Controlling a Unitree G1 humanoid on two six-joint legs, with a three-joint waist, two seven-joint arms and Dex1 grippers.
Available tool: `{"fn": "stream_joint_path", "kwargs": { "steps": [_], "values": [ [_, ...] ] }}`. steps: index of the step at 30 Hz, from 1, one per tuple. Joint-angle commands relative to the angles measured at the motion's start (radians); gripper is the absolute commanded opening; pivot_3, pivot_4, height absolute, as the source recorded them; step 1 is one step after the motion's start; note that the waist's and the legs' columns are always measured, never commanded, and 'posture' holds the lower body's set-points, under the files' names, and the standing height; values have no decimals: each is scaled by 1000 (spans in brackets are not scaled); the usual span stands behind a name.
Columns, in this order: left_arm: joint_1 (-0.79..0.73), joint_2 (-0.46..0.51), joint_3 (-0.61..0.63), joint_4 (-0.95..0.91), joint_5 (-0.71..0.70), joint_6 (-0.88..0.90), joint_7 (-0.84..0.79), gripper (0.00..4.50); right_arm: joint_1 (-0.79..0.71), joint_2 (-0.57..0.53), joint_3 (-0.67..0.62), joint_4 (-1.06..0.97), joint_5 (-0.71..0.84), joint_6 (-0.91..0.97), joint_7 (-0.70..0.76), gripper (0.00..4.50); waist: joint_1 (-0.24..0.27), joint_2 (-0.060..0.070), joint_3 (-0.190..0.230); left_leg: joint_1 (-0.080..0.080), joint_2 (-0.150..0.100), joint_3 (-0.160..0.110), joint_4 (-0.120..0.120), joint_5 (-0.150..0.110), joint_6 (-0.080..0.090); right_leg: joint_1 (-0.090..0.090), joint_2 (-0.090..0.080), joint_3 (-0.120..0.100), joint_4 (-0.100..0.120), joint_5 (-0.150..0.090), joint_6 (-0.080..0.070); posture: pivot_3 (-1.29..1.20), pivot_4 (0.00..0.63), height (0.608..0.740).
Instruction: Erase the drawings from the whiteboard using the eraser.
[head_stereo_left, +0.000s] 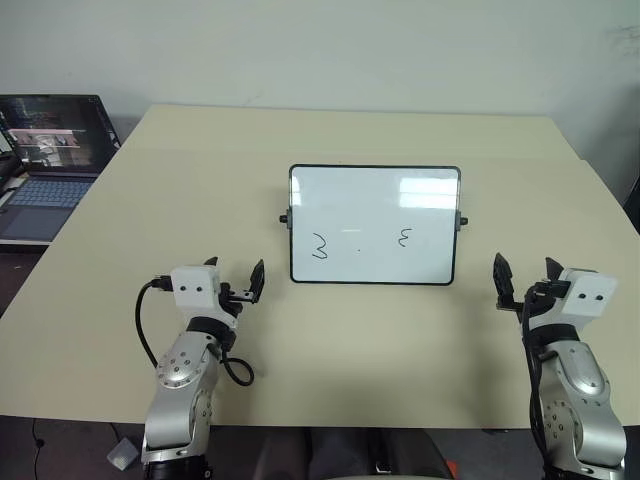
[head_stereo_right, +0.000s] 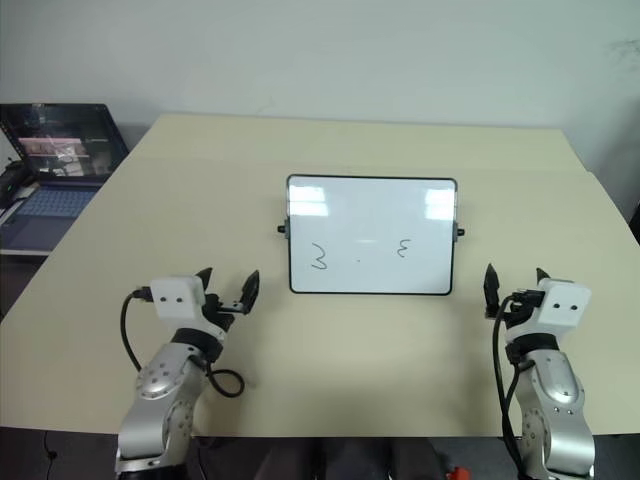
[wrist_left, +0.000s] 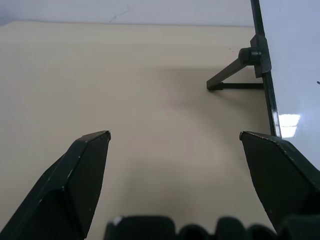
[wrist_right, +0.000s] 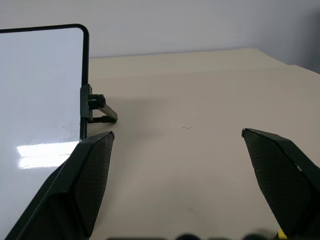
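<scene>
Whiteboard (head_stereo_left: 374, 225) stands propped mid-desk (head_stereo_left: 200, 180), drawings (head_stereo_left: 320, 247) along its lower part. Left hand (head_stereo_left: 240, 280) wide, empty, near board's lower left corner. Right hand (head_stereo_left: 525, 275) wide, empty, right of board.

Head pair looks down over whiteboard (head_stereo_left: 373, 225); wrist cameras face it, level, close

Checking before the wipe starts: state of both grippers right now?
Left gripper: open, holding nothing, hovering over the beige table.
Right gripper: open, holding nothing, beside the small dark-framed glossy whiteboard.
</scene>
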Motion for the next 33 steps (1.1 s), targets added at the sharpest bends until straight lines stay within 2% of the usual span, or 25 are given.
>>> {"fn": "stream_joint_path", "kwargs": {
  "steps": [1,14,22,33],
  "values": [
    [0,5,8,-8,-3,-33,-8,4500,-4,-3,-4,-17,-2,-24,7,4455,0,0,0,0,0,0,0,0,0,0,0,0,0,0,0,0,150,740],
    [-56,16,32,63,-19,-55,-16,4500,-19,-9,-18,-13,0,-14,3,4455,0,0,0,0,0,0,0,0,0,0,0,0,0,0,0,0,150,740],
    [-208,132,135,127,-133,6,-97,4500,-59,-35,-42,-22,25,29,0,4455,0,0,0,0,0,1,1,0,0,0,1,-1,1,0,0,0,150,740],
    [-350,270,132,110,-341,195,-325,4500,-144,-88,-83,6,63,97,1,4455,-2,0,0,-1,-1,1,1,0,0,0,1,0,1,1,1,0,150,740]
  ]
}}
